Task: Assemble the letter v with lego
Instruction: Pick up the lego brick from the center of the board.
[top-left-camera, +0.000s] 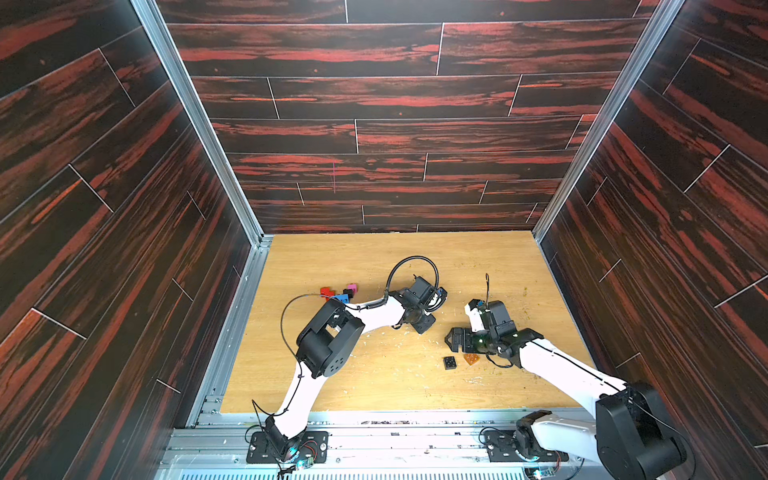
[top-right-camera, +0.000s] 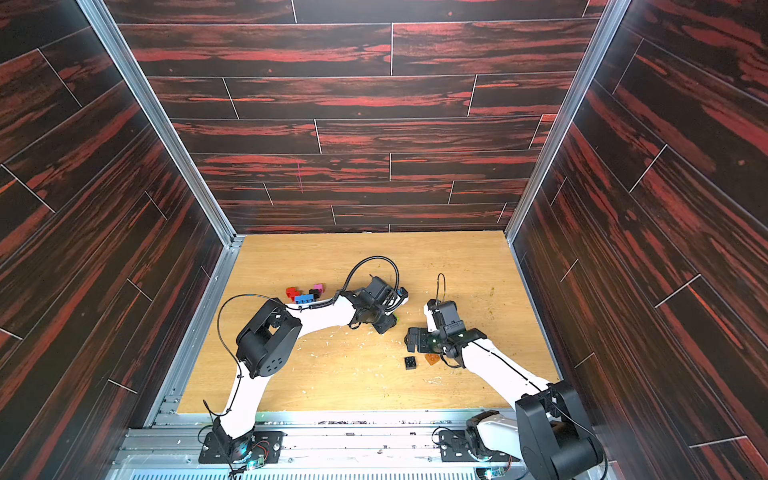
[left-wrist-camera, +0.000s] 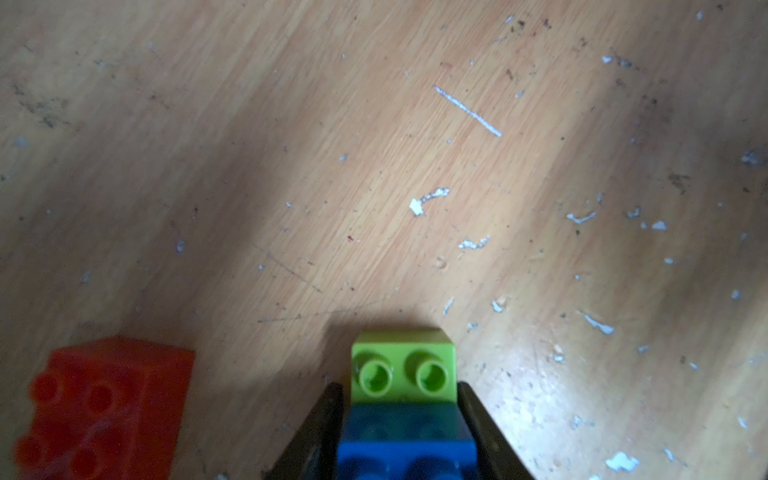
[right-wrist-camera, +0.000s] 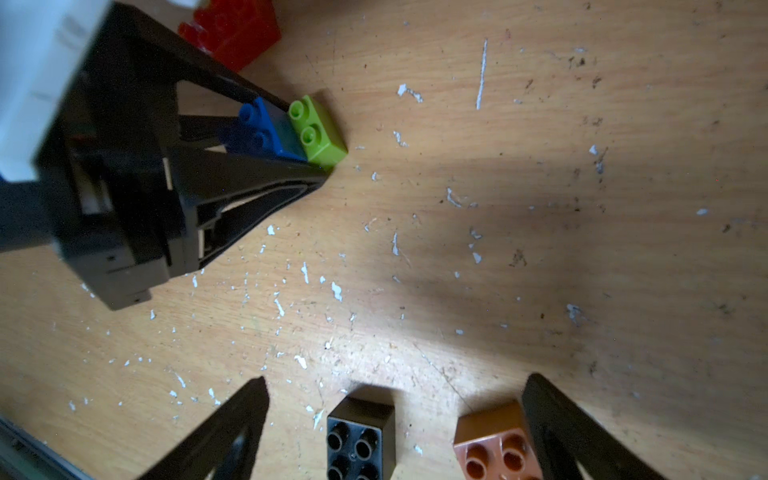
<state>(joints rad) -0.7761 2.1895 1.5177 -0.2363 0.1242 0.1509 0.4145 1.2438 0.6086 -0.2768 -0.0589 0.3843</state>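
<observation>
My left gripper (left-wrist-camera: 401, 388) is shut on a blue brick (left-wrist-camera: 405, 453). A lime green brick (left-wrist-camera: 403, 370) is joined to the blue one's end and sticks out past the fingertips, low over the wooden table (top-left-camera: 374, 382). The right wrist view shows the same grip, with the left gripper (right-wrist-camera: 305, 141) on the blue brick (right-wrist-camera: 259, 129) and the green brick (right-wrist-camera: 318, 133). My right gripper (right-wrist-camera: 397, 382) is open. A black brick (right-wrist-camera: 359, 440) and an orange brick (right-wrist-camera: 494, 444) lie on the table between its spread fingers. In both top views the right gripper (top-left-camera: 453, 338) (top-right-camera: 411, 338) is just beyond these two.
A translucent red brick (left-wrist-camera: 104, 411) (right-wrist-camera: 237, 29) lies beside the left gripper. A cluster of red (top-left-camera: 327, 292), blue (top-left-camera: 342, 297) and pink (top-left-camera: 352, 287) bricks sits at the table's left, behind the left arm. Dark panelled walls enclose the table on three sides.
</observation>
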